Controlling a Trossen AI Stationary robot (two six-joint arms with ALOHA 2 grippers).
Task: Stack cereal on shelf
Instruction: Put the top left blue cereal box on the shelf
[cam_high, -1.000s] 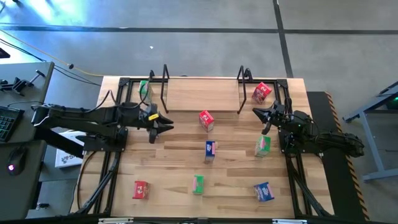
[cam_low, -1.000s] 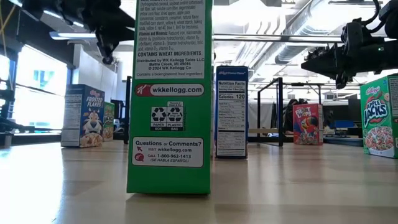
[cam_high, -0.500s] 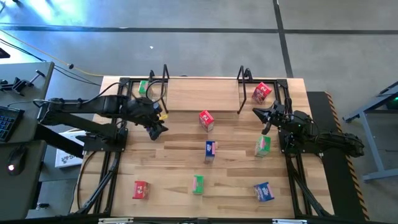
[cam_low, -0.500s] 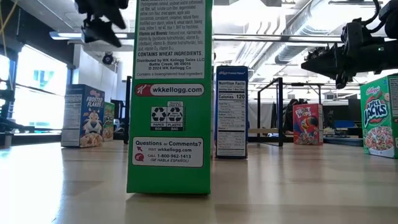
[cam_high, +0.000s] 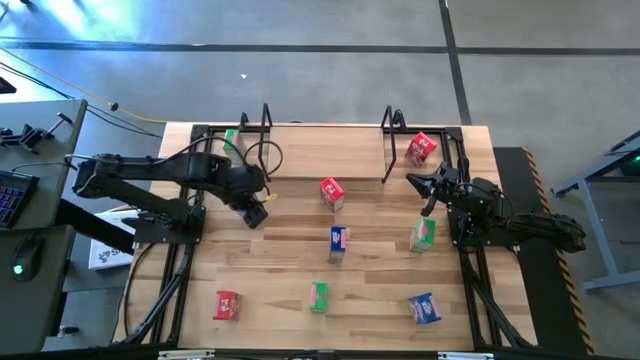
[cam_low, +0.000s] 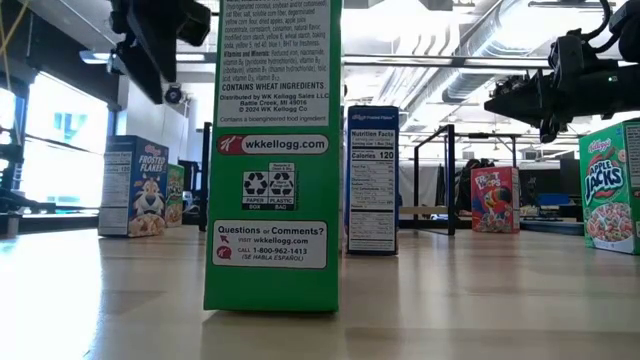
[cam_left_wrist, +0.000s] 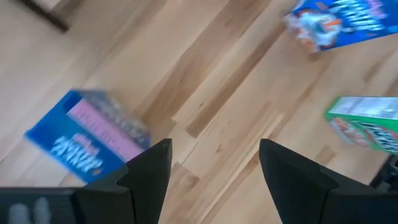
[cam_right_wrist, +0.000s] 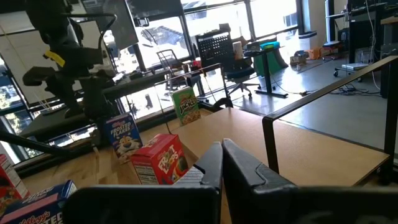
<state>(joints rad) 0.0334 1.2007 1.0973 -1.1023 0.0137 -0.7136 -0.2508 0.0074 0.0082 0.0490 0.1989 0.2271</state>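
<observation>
Hovering above the light plank counter just in front of the shelf's left end, the left gripper has its two dark fingers spread apart and grasps nothing; its wrist view looks down past them at a blue cardboard cereal box lying below. The shelf, a light wooden board with black wire-frame end supports, stands along the far edge of the counter and carries no box on its board. A green cereal box stands at the shelf's left end, beside the wire support, and a red cereal box stands just outside its right end. Another red box sits just in front of the shelf, a blue box near the middle of the counter, and a green box to the right of that. Along the near edge stand a red box, a green box and a blue box, well apart from one another. The right gripper waits with its fingers clenched together, grasping nothing, above the counter between the right-hand red and green boxes.
</observation>
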